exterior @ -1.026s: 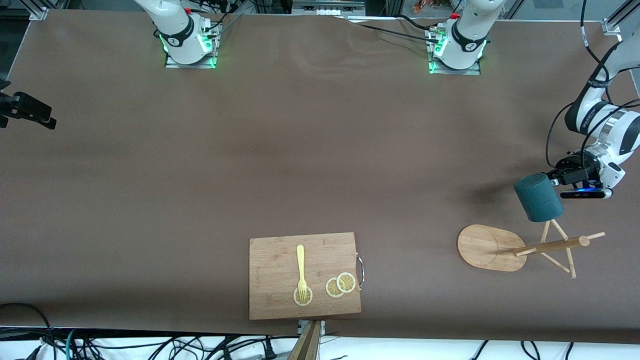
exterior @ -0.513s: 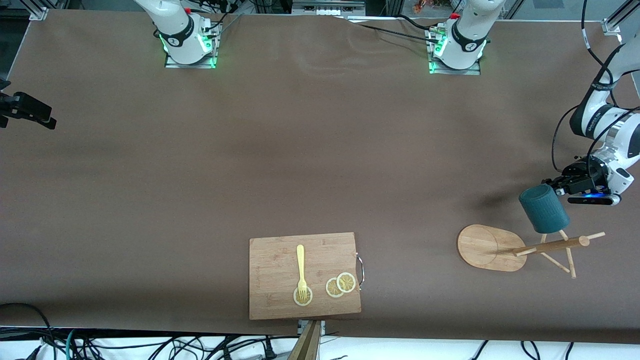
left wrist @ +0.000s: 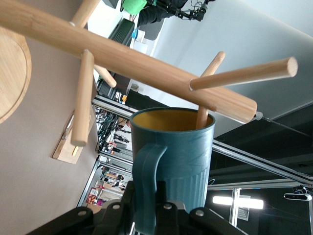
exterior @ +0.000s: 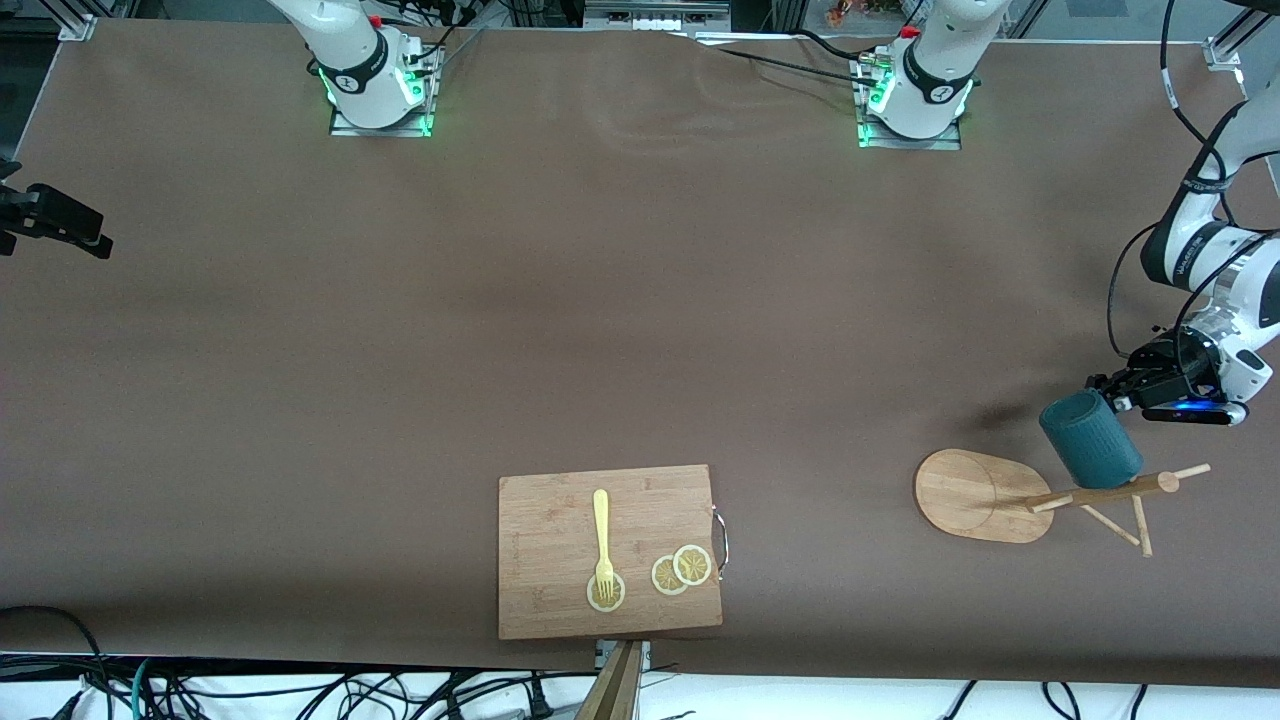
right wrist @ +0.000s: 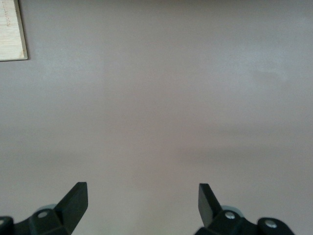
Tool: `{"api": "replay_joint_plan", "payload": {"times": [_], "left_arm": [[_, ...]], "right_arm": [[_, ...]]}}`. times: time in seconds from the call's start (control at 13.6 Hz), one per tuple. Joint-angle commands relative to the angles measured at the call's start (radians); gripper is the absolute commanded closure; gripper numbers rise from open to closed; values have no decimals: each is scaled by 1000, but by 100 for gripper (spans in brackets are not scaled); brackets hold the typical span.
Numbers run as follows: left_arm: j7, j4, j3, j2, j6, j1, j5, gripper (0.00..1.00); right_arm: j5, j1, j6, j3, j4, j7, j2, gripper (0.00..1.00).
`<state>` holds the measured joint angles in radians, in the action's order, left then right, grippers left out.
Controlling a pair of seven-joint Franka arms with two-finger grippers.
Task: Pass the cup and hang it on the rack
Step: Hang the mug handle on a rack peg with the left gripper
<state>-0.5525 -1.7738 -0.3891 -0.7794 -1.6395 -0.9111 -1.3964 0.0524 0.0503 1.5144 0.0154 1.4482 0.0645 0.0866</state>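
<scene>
The left gripper (exterior: 1108, 392) clenches the cup (exterior: 1090, 439) by its handle, mouth tilted onto a peg (already inside) of the rack (exterior: 985, 495); the right gripper (right wrist: 142, 200) waits, released, over bare table.

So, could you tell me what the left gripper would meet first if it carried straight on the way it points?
Probably the rack: the left gripper, shut on the cup, aims its mouth at the pegs, one apparently already inside the rim.

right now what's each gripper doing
Left gripper: shut on the cup handle, at the rack.
Right gripper: open, empty, waiting.
</scene>
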Motion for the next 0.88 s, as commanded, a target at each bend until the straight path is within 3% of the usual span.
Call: {"api": "replay_joint_plan", "payload": {"times": [0.0, 0.07, 0.15, 0.22, 0.51, 0.81], "left_arm": [[2, 36, 6, -18, 0, 11, -13, 100], [-9, 36, 12, -18, 1, 11, -12, 100], [-45, 36, 12, -18, 0, 11, -12, 14], [-114, 37, 12, -17, -11, 11, -12, 0], [-170, 53, 39, -8, -25, 3, 14, 0], [-268, 51, 77, 87, -28, -14, 237, 0]], "right_arm": [[6, 8, -2, -5, 6, 14, -8, 0], [4, 10, -2, -5, 6, 14, -8, 0], [4, 10, -2, -5, 6, 14, -8, 0], [6, 10, -2, -5, 6, 14, -8, 0], [6, 10, -2, -3, 6, 14, -8, 0], [6, 11, -2, -3, 6, 14, -8, 0]]}}
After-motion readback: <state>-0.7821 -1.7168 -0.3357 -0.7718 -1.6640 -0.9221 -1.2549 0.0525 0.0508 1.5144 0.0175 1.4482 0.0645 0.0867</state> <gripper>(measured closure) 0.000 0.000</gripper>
